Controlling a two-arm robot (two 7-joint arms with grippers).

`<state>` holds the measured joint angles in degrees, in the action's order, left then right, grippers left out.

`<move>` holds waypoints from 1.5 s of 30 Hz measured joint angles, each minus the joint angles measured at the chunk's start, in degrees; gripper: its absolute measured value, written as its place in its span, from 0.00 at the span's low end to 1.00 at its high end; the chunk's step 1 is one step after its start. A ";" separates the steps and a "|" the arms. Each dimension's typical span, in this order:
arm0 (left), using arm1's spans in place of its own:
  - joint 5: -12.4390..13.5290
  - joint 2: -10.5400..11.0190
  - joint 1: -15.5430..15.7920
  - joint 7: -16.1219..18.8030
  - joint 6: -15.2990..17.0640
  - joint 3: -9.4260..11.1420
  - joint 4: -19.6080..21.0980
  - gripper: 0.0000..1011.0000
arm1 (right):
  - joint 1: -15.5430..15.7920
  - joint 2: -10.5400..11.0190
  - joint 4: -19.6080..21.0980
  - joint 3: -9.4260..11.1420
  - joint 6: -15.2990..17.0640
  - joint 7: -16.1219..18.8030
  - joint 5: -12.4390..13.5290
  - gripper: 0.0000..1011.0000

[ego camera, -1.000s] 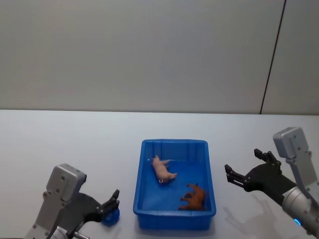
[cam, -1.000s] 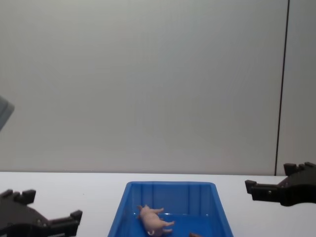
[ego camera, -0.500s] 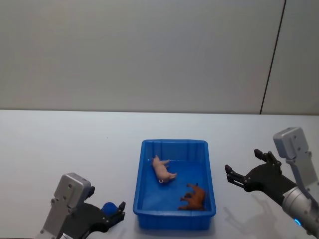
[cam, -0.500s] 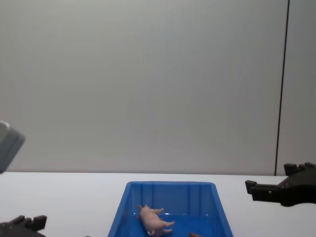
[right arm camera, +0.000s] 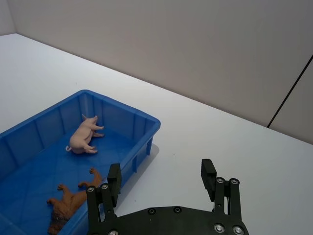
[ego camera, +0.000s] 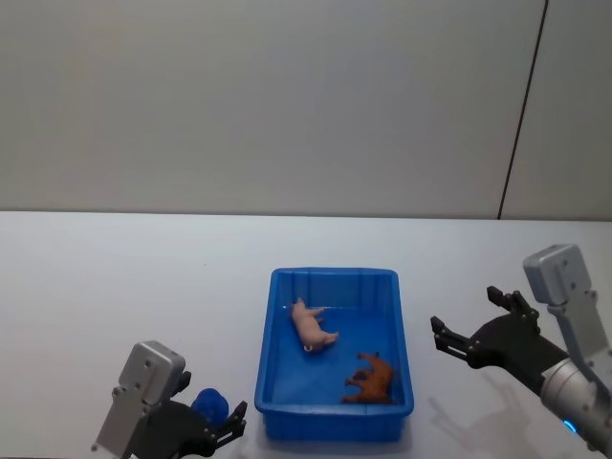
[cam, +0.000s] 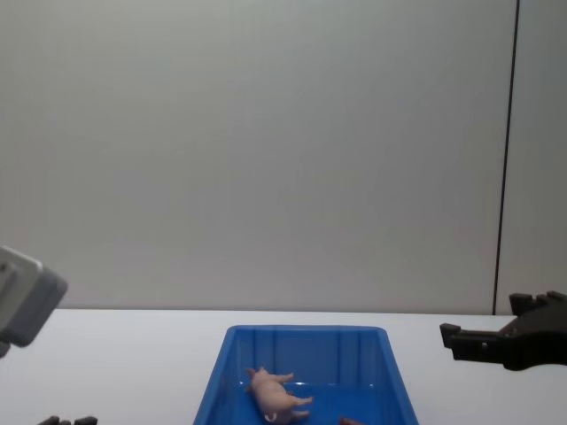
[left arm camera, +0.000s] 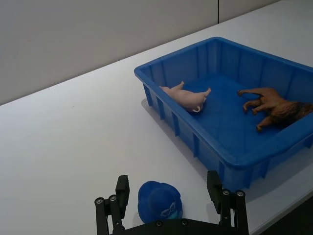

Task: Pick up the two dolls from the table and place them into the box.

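- We see the blue box (ego camera: 335,356) standing on the white table (ego camera: 124,287), near the front edge and about midway between the two arms.
- Inside the box lie two toy animals: the pale pink pig doll (ego camera: 313,325) on its side toward the far left part of the floor, and a brown lion figure (ego camera: 371,379) on its side toward the near right corner. The two are apart from each other.
- In the left wrist view the pig (left arm camera: 187,96) lies close to the box's (left arm camera: 161,105) left wall and the lion (left arm camera: 274,107) lies farther right.
- A small rounded dark blue doll (ego camera: 207,405) sits on the table just left of the box, outside it.
- Our left gripper (ego camera: 212,427) is low at the near left, its fingers spread on either side of the blue doll (left arm camera: 160,200); we cannot tell whether the fingers (left arm camera: 121,192) touch it.
- Our right gripper (ego camera: 473,325) hangs over the table to the right of the box, fingers spread wide and holding nothing; the chest view shows it (cam: 496,323) at the right edge.
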<state>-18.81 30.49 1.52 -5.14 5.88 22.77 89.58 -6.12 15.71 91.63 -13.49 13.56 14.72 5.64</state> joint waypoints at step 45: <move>2.26 -2.05 0.20 -0.98 0.62 0.08 -4.40 0.32 | -0.01 0.00 0.00 0.00 0.01 0.00 0.00 0.99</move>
<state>-16.56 28.44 1.71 -6.12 6.50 22.85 85.18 -6.13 15.71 91.64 -13.49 13.57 14.72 5.63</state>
